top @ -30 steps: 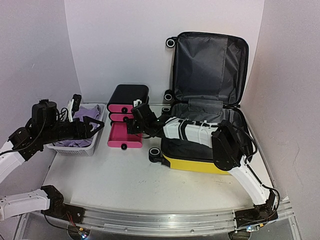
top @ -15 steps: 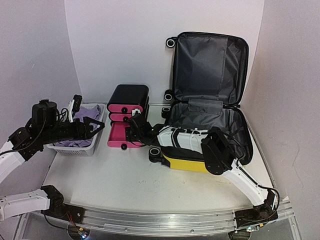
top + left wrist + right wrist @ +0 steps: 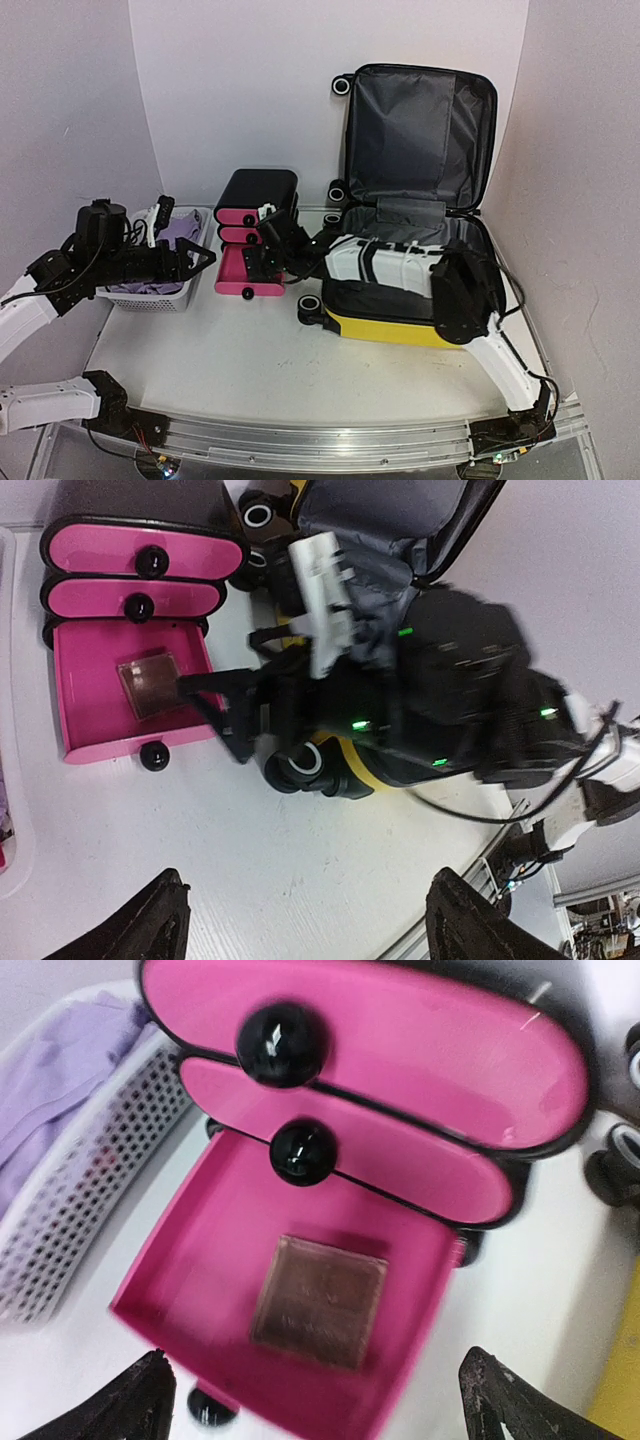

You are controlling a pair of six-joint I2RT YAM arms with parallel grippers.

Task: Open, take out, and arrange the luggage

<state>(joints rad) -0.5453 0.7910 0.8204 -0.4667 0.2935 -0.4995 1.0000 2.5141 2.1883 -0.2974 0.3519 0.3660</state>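
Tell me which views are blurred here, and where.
Top external: sharp except for the blurred right arm, and evenly lit. Left wrist: the right arm is smeared, the drawer box crisp. Right wrist: the open pink drawer and brown square inside look soft, edges ghosted.

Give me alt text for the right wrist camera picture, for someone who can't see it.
A pulled-out pink bottom drawer holds a small brown square item, seen from above and framed by the open right gripper. Above it are two shut pink drawers with black knobs, and at left a white mesh basket holding purple cloth.
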